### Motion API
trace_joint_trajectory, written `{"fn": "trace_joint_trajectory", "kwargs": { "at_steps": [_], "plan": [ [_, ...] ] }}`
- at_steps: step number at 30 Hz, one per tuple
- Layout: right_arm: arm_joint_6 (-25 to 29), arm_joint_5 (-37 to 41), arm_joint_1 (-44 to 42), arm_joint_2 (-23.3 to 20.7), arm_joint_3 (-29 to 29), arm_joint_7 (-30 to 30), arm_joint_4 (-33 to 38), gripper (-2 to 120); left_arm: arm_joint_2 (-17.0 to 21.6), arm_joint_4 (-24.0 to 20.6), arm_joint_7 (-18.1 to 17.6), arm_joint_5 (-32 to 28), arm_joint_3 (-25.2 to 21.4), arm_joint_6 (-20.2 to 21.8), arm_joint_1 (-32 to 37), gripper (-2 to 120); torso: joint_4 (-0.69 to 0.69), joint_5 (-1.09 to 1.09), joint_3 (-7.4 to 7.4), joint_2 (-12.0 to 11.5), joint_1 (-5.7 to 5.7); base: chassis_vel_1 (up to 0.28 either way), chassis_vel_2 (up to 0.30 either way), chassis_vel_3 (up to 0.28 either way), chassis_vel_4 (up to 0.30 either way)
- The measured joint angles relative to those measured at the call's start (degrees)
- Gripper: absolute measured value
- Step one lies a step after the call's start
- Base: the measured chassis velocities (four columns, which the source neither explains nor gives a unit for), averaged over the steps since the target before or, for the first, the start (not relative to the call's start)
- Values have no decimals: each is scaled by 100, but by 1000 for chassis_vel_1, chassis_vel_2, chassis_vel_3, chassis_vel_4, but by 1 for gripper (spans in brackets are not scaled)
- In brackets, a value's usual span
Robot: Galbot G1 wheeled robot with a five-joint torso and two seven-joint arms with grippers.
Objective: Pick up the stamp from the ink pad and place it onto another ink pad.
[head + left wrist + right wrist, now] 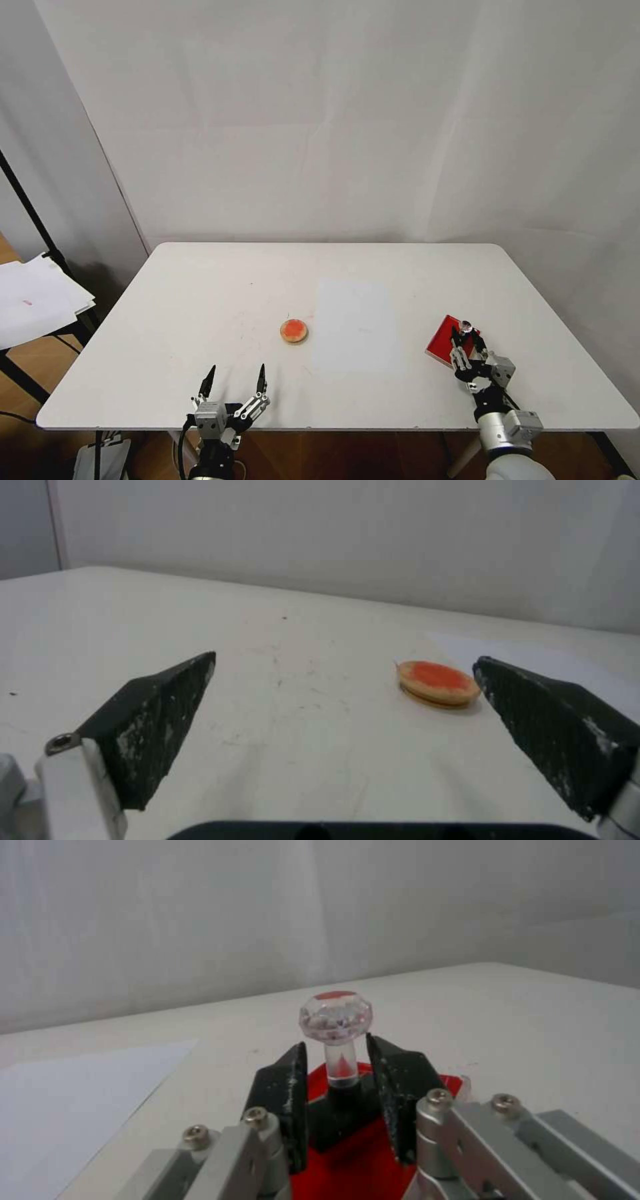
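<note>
You get no readable text, label, brand, number or sign here. The sheet of paper point(351, 325) on the table point(200, 300) is blank, and the stack of papers point(33, 300) off to your left carries only a small red mark, too small to read. The red ink pad point(445, 341) shows no lettering either.
</note>
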Motion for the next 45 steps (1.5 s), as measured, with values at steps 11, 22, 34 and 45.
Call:
{"fn": "trace_joint_trajectory", "kwargs": {
  "at_steps": [11, 22, 34, 45],
  "plan": [
    [18, -8, 13, 10, -15, -22, 2, 7, 0, 0, 0, 0, 0, 0, 0, 102, 0, 0, 0, 0, 0, 0, 0, 0, 0],
    [-150, 103, -55, -153, -19, -120, 715, 7, -1, 0, 0, 0, 0, 0, 0, 102, 0, -2, 0, 0, -1, 0, 0, 0, 0],
    [-696, 496, 612, -813, -1115, -338, 875, 7, 0, 0, 0, 0, 0, 0, 0, 102, 0, 0, 0, 0, -1, 0, 0, 0, 0],
    [-882, 866, 1550, -1012, -2228, -327, 546, 7, 0, 0, 0, 0, 0, 0, 0, 102, 0, 0, 1, 0, 0, 0, 0, 0, 0]
  ]
}}
